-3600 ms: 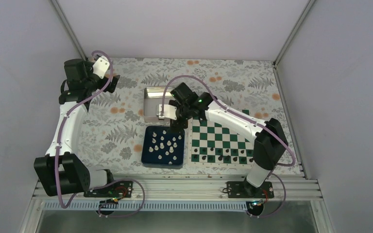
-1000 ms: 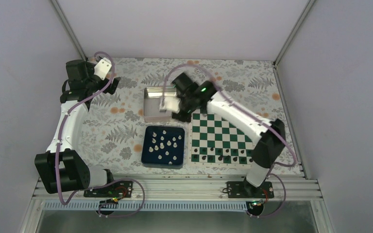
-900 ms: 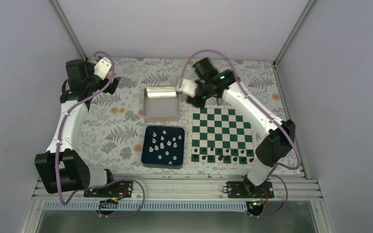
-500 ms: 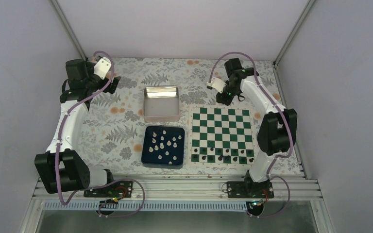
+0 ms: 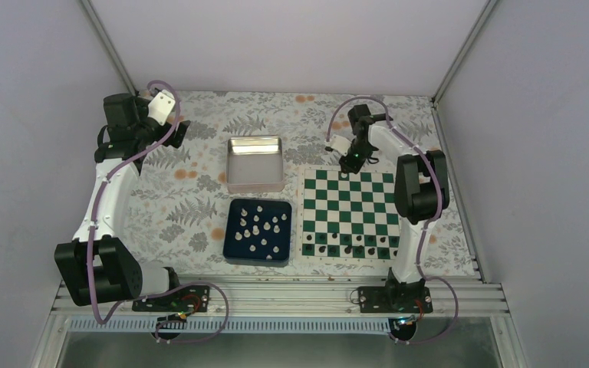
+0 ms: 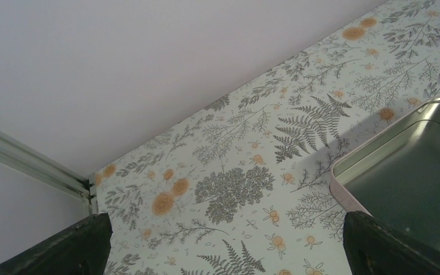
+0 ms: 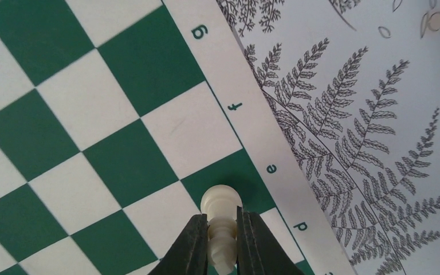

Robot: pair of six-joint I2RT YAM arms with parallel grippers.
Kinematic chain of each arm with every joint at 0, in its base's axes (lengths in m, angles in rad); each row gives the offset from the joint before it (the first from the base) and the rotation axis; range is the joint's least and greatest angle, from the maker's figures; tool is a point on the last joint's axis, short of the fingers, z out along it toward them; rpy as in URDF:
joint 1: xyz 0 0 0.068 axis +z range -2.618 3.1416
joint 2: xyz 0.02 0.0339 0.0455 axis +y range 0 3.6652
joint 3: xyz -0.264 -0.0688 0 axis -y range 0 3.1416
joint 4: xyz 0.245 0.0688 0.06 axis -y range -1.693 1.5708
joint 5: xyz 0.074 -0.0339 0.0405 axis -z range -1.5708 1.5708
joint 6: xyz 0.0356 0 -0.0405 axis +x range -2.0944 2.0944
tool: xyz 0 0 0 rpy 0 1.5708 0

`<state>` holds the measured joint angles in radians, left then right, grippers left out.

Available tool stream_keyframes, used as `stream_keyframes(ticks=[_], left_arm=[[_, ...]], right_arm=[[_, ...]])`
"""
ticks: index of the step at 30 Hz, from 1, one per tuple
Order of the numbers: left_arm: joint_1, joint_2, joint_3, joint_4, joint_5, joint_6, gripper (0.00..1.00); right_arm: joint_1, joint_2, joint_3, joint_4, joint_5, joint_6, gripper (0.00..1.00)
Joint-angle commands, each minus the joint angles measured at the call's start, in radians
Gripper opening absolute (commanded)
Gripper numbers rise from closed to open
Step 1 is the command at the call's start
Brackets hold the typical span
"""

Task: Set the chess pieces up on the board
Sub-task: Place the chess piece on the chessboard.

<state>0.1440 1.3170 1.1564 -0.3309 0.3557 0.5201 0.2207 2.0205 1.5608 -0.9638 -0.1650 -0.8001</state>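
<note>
- Swung across from the metal tin, the right pincer is nearly closed on one white piece, over the far-edge green square by letter e on the board.
- Other chess pieces lie in the blue tray left of the board.
- Left pincer gapes wide, holding nothing.

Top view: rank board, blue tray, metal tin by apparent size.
1. board
2. blue tray
3. metal tin
The tray and tin look close, and the tin sits farther back, so their order is unsure.

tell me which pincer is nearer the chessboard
Right. The right pincer hangs over the chessboard's far edge, gripping a white piece; the left pincer is beyond the metal tin.
</note>
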Motion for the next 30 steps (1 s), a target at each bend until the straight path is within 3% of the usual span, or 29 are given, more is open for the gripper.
stream_keyframes(ticks=[1,20,21,24,28,30], left_arm=[[0.004,-0.013,0.006,0.009,0.001,0.001,1.0],[0.005,-0.006,-0.003,-0.001,0.008,0.013,1.0],[0.004,-0.006,-0.003,-0.002,0.008,0.014,1.0],[0.004,-0.006,-0.004,-0.002,0.007,0.017,1.0],[0.005,-0.008,-0.006,-0.004,0.004,0.018,1.0],[0.005,-0.011,-0.009,-0.001,0.004,0.018,1.0]], right_arm=[[-0.007,0.025,0.029,0.014,0.036,-0.008,0.04],[-0.008,0.009,-0.02,0.032,0.007,-0.005,0.1],[-0.008,0.007,-0.019,0.03,0.003,-0.005,0.12],[-0.008,-0.012,-0.021,0.027,0.009,-0.003,0.31],[-0.006,-0.074,-0.005,0.036,0.01,0.003,0.48],[0.003,-0.107,0.019,0.034,0.0,0.009,0.51]])
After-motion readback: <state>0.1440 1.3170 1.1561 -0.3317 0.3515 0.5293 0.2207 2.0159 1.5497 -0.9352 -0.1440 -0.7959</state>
